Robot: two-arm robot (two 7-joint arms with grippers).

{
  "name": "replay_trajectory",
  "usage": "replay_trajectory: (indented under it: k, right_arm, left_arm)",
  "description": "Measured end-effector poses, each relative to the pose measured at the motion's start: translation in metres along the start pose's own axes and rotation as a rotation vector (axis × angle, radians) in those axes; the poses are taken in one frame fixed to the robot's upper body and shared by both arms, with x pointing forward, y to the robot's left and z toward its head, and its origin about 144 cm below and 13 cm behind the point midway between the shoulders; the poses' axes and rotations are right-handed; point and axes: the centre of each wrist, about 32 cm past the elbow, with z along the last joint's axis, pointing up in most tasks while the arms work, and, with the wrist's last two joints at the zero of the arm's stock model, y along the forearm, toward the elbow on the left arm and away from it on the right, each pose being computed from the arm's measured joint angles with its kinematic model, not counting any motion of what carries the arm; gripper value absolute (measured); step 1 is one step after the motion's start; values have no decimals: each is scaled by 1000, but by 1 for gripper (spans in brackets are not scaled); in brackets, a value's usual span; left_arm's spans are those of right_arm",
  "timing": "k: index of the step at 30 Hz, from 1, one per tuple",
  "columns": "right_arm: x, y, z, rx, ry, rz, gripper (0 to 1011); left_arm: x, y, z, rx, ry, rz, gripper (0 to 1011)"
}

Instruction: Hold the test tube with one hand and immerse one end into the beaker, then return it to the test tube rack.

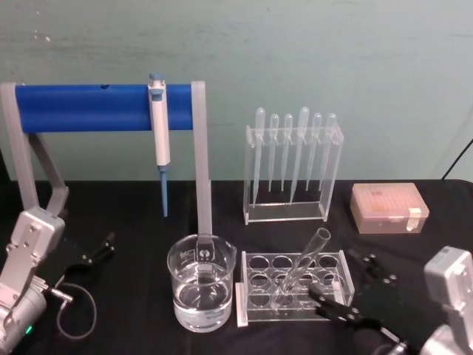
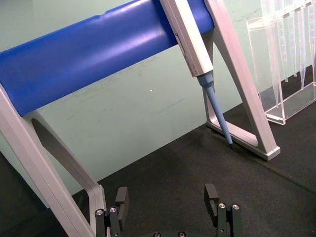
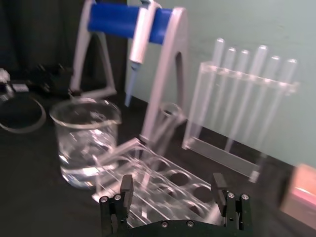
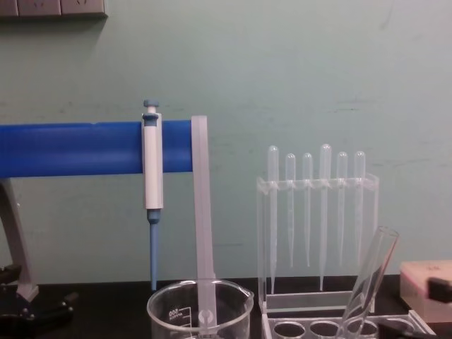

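Note:
The test tube leans tilted in a clear low rack, its open top up and to the right; it also shows in the chest view and the right wrist view. Left of the rack stands the beaker, partly filled with clear liquid. My right gripper is open at the rack's right end, close to the tube without holding it. Far to the left my left gripper rests open and holds nothing.
A blue-bar stand carries a blue-tipped white pipettor behind the beaker. A tall clear rack of several pipettes stands behind the tube rack. A pink tip box is at the right, and a cable loop at the left.

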Motion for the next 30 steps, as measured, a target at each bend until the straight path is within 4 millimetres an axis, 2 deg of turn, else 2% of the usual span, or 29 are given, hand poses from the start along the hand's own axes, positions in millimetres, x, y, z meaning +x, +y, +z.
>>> replay_trajectory:
  k: [11,22,30]
  right_arm:
    - [-15,33,-4,106,260,-27,1003]
    - [-17,50,-3,122,408,-28,1003]
    - [-18,53,-2,122,416,-32,854]
  left_arm:
    - [0,0,0,0,0,0,1000]
    - [0,0,0,0,0,0,1000]
    - [0,0,0,0,0,0,1000]
